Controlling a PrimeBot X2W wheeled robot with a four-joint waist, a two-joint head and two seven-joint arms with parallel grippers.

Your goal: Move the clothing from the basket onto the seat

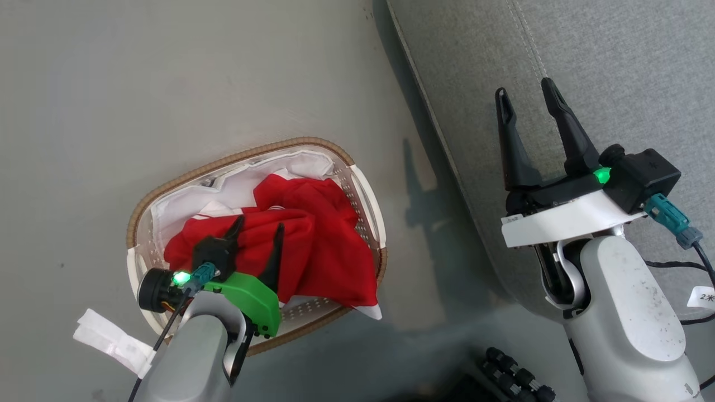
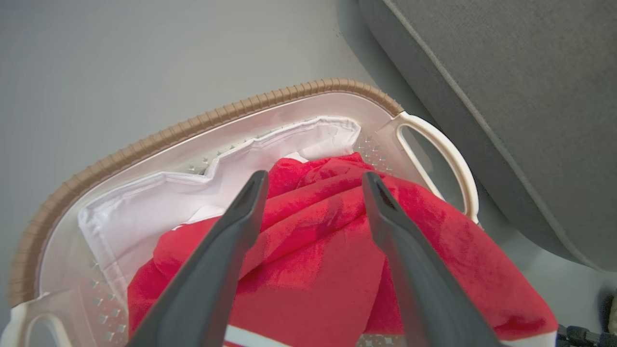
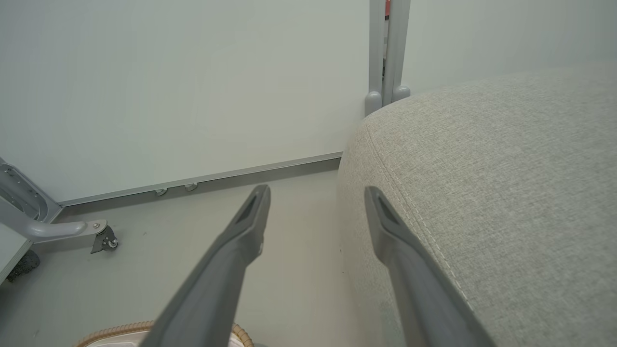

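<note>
The bright red soft fabric garment (image 1: 324, 245) shows white trim; the white perforated plastic basket (image 1: 368, 215) has a brown ribbed rim; the grey woven-fabric seat cushion (image 1: 614, 67) carries pale stitching.

**Two Pale Arms, Mismatched Mounts**

The left gripper (image 1: 260, 222) has two long dark fingers (image 1: 275, 251) on a bright green bracket (image 1: 248, 298), beside a round black camera (image 1: 153, 290). The right gripper (image 1: 524, 87) has matching fingers on a white bracket (image 1: 558, 220), with a boxy black camera (image 1: 642, 176). Each wrist bears a glowing green light (image 1: 601, 175), a teal connector (image 1: 670, 218) and a black cable (image 1: 667, 263). The pale grey right forearm (image 1: 631, 296) is speckled with scuffs.
</note>
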